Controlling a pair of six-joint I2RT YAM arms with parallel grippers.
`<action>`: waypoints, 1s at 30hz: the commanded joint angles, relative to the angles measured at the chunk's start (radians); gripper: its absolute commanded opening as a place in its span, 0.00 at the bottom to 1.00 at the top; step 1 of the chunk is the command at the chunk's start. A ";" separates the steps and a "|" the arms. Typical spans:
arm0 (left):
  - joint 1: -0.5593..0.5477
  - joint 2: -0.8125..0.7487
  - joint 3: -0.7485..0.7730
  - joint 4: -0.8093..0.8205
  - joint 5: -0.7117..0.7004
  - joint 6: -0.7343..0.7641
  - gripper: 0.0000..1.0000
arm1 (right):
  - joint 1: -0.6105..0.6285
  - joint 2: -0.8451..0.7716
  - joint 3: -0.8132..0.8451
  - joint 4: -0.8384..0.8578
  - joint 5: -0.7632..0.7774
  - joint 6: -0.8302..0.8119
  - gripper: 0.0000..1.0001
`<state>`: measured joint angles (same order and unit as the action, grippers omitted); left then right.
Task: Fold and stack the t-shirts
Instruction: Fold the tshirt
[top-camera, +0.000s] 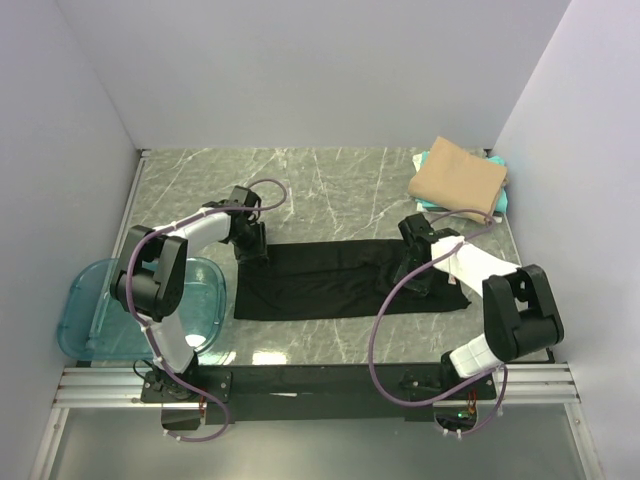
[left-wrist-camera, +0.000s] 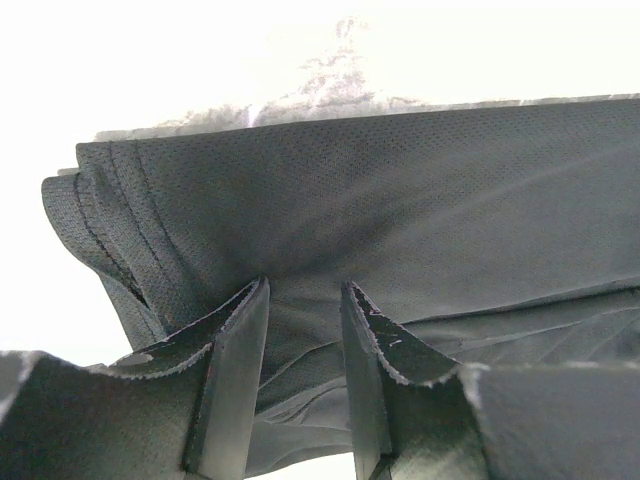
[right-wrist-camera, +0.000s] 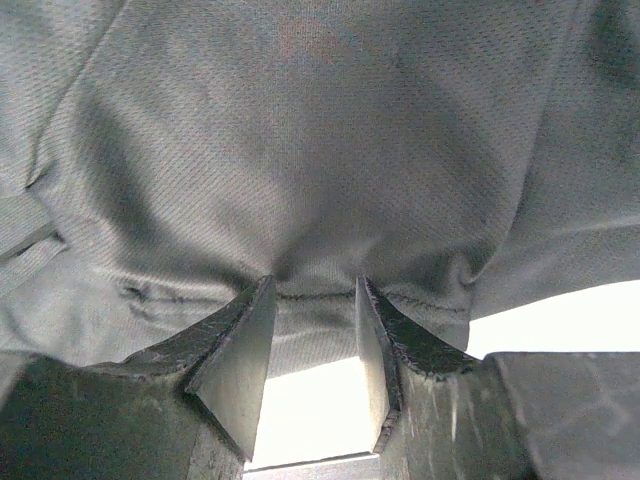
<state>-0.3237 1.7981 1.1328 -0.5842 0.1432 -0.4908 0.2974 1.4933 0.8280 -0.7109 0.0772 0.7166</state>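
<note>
A grey marble-patterned table seen from above, with white walls on three sides and two robot arms mounted at its near edge. A black t-shirt lies flat across the middle of the table, folded into a long band running left to right. The left gripper is down at the far left corner of that band, and the right gripper is down on its right part, close to the near edge. Seen from the left wrist, the two dark fingers stand partly apart with their tips pushed into the black cloth, which puckers around them; a stitched hem curls at the left edge. Seen from the right wrist, the fingers also stand partly apart, their tips at a stitched hem, with bright table showing through the gap between them; neither pair is closed on the cloth. In the far right corner, well apart from the black shirt, a folded tan t-shirt rests on a teal t-shirt, whose edges peek out beneath it. A translucent blue tub sits at the near left, partly behind the left arm.
</note>
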 joint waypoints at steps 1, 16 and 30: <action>0.009 -0.011 -0.010 -0.005 -0.020 0.034 0.41 | -0.001 -0.065 0.014 -0.015 -0.002 0.014 0.45; 0.000 -0.011 0.143 -0.025 0.050 0.015 0.41 | -0.175 0.040 0.223 -0.036 0.105 -0.080 0.45; 0.000 0.050 0.064 0.061 0.116 -0.040 0.41 | -0.233 0.245 0.316 0.025 0.141 -0.097 0.45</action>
<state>-0.3202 1.8439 1.2304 -0.5526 0.2276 -0.5106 0.0799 1.7203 1.0889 -0.7136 0.1753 0.6327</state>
